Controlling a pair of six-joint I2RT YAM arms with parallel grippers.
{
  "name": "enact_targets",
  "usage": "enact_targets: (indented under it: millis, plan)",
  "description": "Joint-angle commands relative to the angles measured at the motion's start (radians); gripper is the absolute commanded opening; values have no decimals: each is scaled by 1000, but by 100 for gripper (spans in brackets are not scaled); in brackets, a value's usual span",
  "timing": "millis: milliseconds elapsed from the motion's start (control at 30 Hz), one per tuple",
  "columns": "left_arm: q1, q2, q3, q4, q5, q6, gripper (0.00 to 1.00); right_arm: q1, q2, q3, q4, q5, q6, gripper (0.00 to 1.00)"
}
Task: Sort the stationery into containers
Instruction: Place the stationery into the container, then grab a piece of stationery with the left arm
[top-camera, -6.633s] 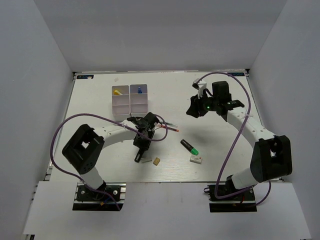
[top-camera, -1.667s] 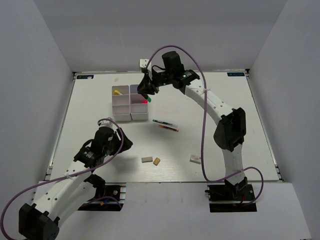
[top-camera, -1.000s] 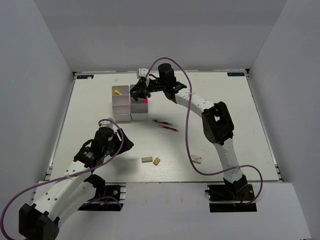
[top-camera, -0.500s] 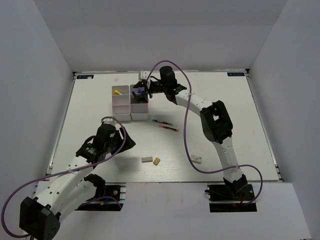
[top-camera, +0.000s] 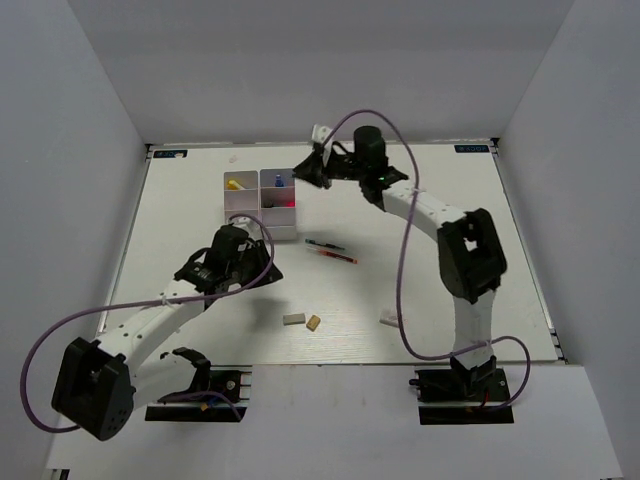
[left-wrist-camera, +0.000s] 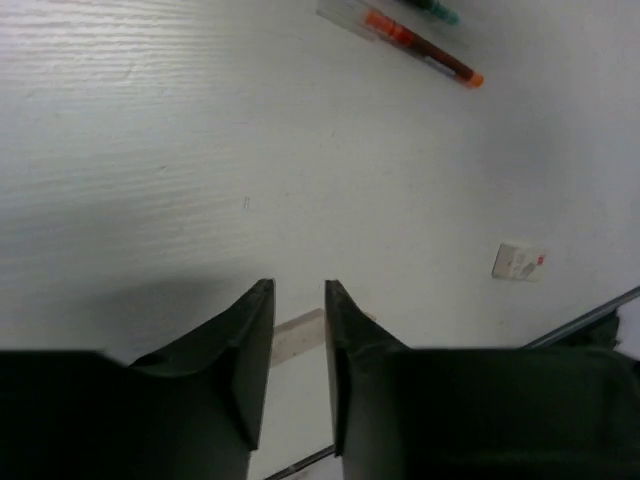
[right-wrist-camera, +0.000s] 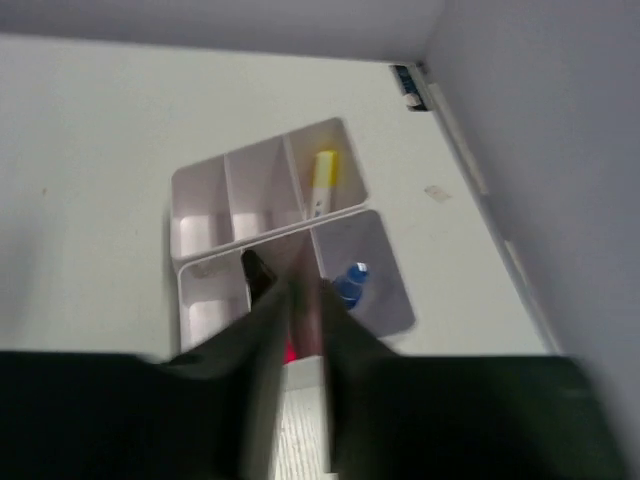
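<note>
The white organiser (top-camera: 243, 235) stands at the far left-centre. It holds a yellow-tipped marker (right-wrist-camera: 323, 180), a blue-capped glue bottle (right-wrist-camera: 349, 281) and a black highlighter (right-wrist-camera: 257, 271). My right gripper (top-camera: 306, 171) hovers just right of the organiser's far end, nearly closed and empty (right-wrist-camera: 300, 290). My left gripper (top-camera: 267, 272) is open and empty (left-wrist-camera: 297, 286), above the table. A grey eraser (left-wrist-camera: 299, 336) shows between its fingers. The grey eraser (top-camera: 293, 320) and a tan eraser (top-camera: 314, 322) lie near the front. Two thin pens (top-camera: 331, 251) lie mid-table.
A white eraser (top-camera: 389, 320) lies front right and shows in the left wrist view (left-wrist-camera: 518, 262). The pens also show in the left wrist view (left-wrist-camera: 423, 47). White walls enclose the table at the back and sides. A metal rail runs along the near edge (left-wrist-camera: 580, 320).
My right gripper has drawn back to the right, off the organiser's compartments. My left gripper has reached forward and right.
</note>
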Motion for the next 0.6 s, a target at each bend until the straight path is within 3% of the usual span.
enact_targets:
  millis: [0,33,100,133,200,233,267,333,433,467,500,567]
  plan:
    - [-26,66,62,103,66,33,34,-57,-208,-59,84,97,107,15]
    - [-26,92,72,125,78,59,26,-63,-228,-100,20,140,113,1]
    - [-58,172,118,125,92,93,19,-94,-282,-107,-69,185,100,0]
    - [-69,197,138,134,115,146,19,-112,-291,-93,-244,190,80,0]
    - [-98,266,219,134,155,253,21,-140,-296,-62,-412,199,75,1]
    - [-107,289,220,134,170,300,21,-167,-299,-62,-509,179,72,26]
    - [-118,312,265,134,186,341,27,-196,-296,-56,-566,162,67,59]
    - [-147,383,312,125,195,416,33,-238,-287,-56,-751,83,58,68]
    - [-175,454,401,102,195,565,52,-301,-332,-148,-818,24,49,64]
    - [-175,495,433,91,195,641,58,-310,-351,-197,-822,15,35,58]
    - [-184,516,447,91,195,676,62,-334,-387,-234,-839,4,14,46]
    - [-196,584,491,91,204,767,62,-359,-432,-272,-852,-17,6,31]
